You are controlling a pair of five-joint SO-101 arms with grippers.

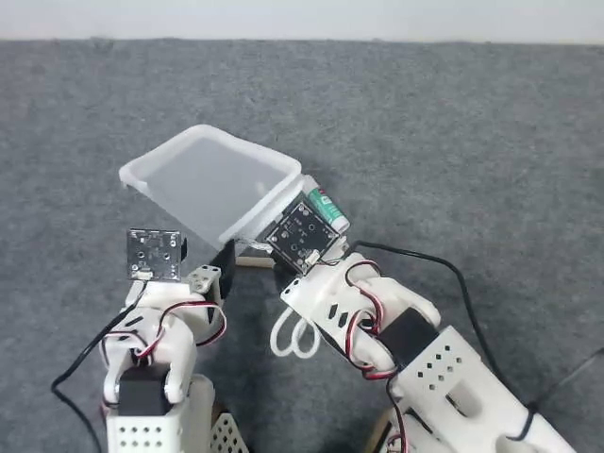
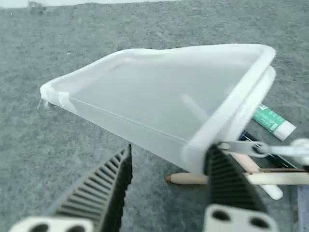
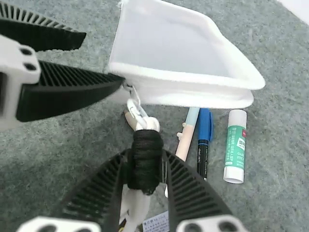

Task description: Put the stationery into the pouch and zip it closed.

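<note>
Right wrist view: the right gripper (image 3: 145,163) clamps its fingers narrowly on the black zipper pull (image 3: 146,154), at the corner of the translucent white pouch (image 3: 169,43). The left gripper (image 2: 170,162) gapes wide, one fingertip touching that raised corner. A glue stick (image 3: 235,145), blue pen (image 3: 203,135) and pale pen (image 3: 187,133) lie on the grey carpet (image 1: 472,123), outside the pouch and partly under its rim.

From above, the right arm's wrist camera (image 1: 302,236) is covering most of the stationery at the pouch's (image 1: 203,184) four o'clock; a glue stick's (image 1: 327,209) green end and a pencil tip (image 1: 250,261) are peeking out. At the right wrist, the pouch rim is hiding one end of a blue pen (image 3: 204,135) and a pale pen (image 3: 185,140), while the right gripper (image 3: 145,162) is concealing the black zip pull's (image 3: 145,142) lower part.
</note>
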